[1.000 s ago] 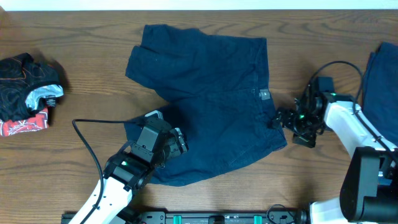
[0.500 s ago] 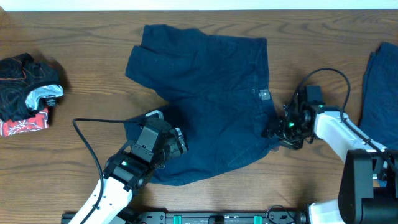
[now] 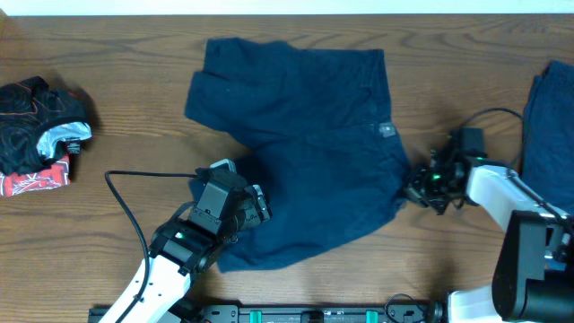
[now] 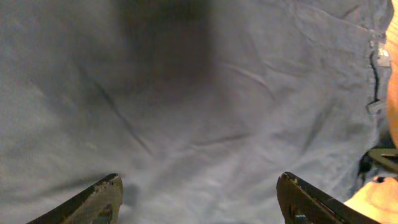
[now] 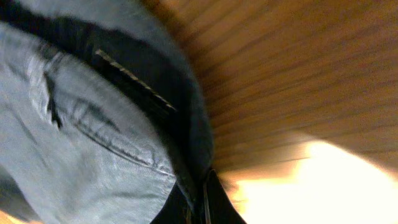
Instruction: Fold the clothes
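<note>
The clothes are navy blue shorts (image 3: 305,135) spread flat in the middle of the wooden table (image 3: 126,54), with a small waistband tag (image 3: 386,131) on the right side. My left gripper (image 3: 257,206) hovers over the lower leg of the shorts (image 4: 217,93), and it (image 4: 199,186) stands wide open with only cloth below. My right gripper (image 3: 414,191) is at the lower right corner of the waistband. In the right wrist view it (image 5: 202,186) is shut on the dark edge of the shorts (image 5: 93,137).
Another blue garment (image 3: 543,126) lies at the table's right edge, behind my right arm. A crumpled pile of dark and red clothes (image 3: 40,130) sits at the far left. A black cable (image 3: 126,206) loops beside my left arm.
My right gripper went in to the waistband edge, shut on it and drew back to the right, tugging the shorts slightly that way. My left gripper has not moved.
</note>
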You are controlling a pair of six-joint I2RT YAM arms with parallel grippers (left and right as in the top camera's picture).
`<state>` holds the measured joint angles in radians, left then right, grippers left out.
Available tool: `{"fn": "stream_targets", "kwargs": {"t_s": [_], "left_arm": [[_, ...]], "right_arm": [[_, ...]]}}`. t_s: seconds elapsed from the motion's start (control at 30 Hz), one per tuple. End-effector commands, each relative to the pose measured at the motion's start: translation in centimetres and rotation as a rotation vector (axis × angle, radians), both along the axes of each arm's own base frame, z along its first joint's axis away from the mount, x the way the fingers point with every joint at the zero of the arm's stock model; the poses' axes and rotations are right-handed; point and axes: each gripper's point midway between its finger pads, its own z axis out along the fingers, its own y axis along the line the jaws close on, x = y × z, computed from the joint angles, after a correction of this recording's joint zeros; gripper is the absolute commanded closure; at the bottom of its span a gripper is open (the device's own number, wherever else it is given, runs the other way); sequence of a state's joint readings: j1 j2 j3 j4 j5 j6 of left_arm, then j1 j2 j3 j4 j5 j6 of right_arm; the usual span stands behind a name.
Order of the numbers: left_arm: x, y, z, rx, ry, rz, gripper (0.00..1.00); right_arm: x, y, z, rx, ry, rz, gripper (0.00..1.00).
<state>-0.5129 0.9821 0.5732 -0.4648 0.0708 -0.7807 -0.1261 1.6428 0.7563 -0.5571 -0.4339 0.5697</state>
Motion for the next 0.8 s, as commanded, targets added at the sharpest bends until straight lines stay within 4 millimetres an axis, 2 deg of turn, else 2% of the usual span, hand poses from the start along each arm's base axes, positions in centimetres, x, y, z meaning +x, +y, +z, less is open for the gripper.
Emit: {"fn": "stream_targets", "kwargs": {"t_s": [0.0,0.3,0.4,0.67,0.77], "left_arm": [[0.5,0.2,0.5,0.018,-0.024,-0.002,0.19],[0.5,0.2,0.5,0.018,-0.024,-0.001,0.19],[0.5,0.2,0.5,0.018,-0.024,-0.002,0.19],[0.4,0.0,0.5,0.012,-0.020,-0.012,0.19],[0.4,0.0,0.5,0.009,-0.018,-0.014,0.19]], "right_arm": [[-0.2,-3.0,-0.6,-0.020,0.044,-0.145,0.99],[-0.4,-7.2,-0.6,-0.011,0.042,-0.302,0.99],[0.6,-7.9,-0.2,0.006,-0.014,-0.311,0.99],[3.7,-8.7,1.4,-0.061,-0.217,-0.093,0.99],[5.3,-9.5,2.6,-0.086,-0.265,-0.097,0.99]]}}
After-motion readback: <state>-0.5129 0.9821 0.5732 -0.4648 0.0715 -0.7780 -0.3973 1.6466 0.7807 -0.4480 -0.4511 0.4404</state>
